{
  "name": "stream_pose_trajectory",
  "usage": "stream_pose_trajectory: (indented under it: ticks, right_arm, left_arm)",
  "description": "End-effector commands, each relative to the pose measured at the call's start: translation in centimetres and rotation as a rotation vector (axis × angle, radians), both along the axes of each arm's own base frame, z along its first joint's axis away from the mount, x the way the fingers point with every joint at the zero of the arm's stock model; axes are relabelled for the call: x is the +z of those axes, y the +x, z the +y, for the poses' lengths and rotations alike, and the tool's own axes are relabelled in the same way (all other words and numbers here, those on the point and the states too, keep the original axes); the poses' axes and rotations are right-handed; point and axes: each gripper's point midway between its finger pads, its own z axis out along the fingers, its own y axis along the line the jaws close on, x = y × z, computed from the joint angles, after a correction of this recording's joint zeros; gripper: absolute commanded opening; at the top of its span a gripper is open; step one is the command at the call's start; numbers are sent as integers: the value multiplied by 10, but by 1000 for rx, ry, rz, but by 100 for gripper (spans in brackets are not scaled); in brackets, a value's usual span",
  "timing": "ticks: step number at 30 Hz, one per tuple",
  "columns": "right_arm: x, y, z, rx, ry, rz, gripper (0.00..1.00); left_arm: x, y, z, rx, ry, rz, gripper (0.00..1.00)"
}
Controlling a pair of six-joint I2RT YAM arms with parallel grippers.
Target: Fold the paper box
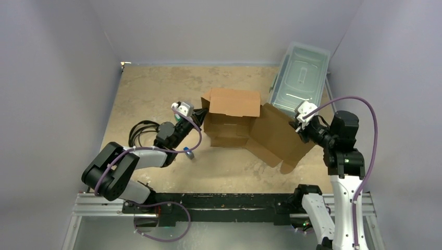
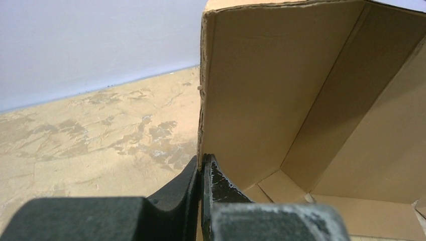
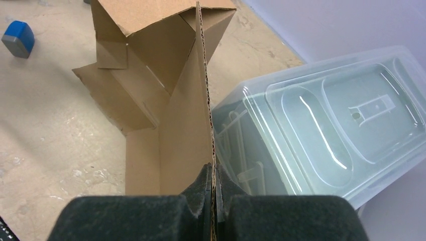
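- Nearest, along the table's front edge: a metal rail carrying both arm bases.
- Just past that, on the left: a loop of black cable lying on the tan, mottled table beside the left arm.
- Close to the left forearm: a small blue object, resting on the table, apart from the cardboard.
- Mid-table, left: left gripper clamped on the paper box, pinching the upright front edge of its left wall. In the left wrist view, the fingers are pressed flat on either side of the sheet, with nothing between them but cardboard.
- Mid-table, right: right gripper likewise closed tight, gripping the edge of the large panel that spreads out to the right. In the right wrist view, the corrugated edge runs straight up from between the fingers.
- Centre of the table: the box itself, only partly formed. Floor down on the table, left wall and back wall upright, a flap leaning over along the top of the back wall. Right-hand panel partly raised, splayed outward and toward the near right, a tab at its near corner.
- Beyond the right gripper: a clear plastic lidded bin in the far right corner, set at an angle, just beside the gripped panel; touching or not, cannot tell.
- Farthest: plain pale walls closing in the table on three sides.
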Motion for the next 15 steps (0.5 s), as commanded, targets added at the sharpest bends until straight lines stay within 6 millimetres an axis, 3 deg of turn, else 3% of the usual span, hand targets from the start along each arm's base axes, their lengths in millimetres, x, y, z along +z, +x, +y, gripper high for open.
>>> stream_pose_trajectory:
  ticks: [1, 15]
  right_arm:
    - [11, -6, 13, 54, 67, 11, 0]
    - [8, -6, 17, 84, 69, 22, 0]
  left_arm:
    - [16, 4, -6, -11, -53, -19, 0]
    - [6, 11, -7, 11, -91, 94, 0]
